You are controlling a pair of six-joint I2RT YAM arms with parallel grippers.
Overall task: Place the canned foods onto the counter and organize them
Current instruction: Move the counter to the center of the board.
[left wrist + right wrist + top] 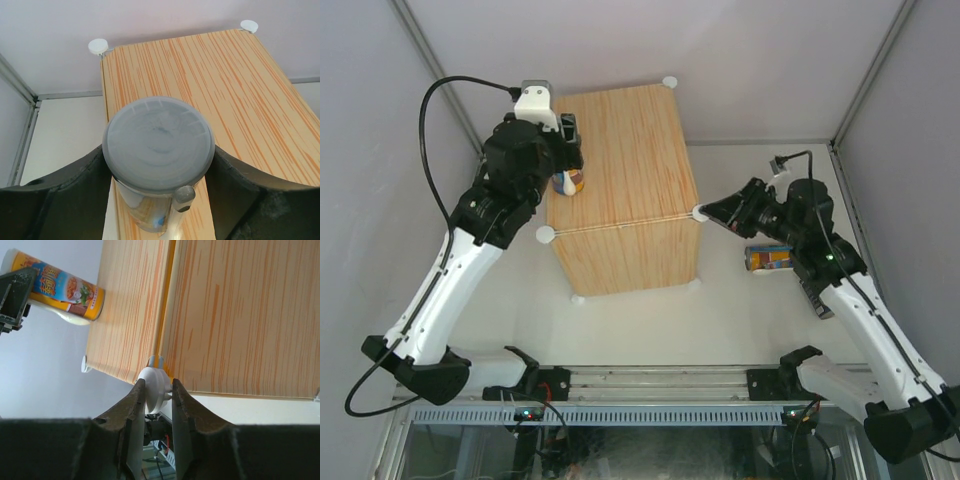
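We are gripping a tall can [145,215] with the left gripper [159,152], its two fingers [75,185] pressing against either side just under the grey lid [159,135]. The lid is covering the top, so we cannot tell what is inside. A white spoon [176,225] is clinging to the can's side. The can is standing upright at the left edge of the counter [215,85], though we cannot tell whether its base is touching the wood.

With the right gripper [157,385] we are pinching a corner knob [152,376] at the counter's near right corner, the fingers [132,410] sitting narrow and touching it on both sides.

Another can [770,258], orange and blue, is lying on its side on the table [650,320] to the right of the counter, just beside our right arm.
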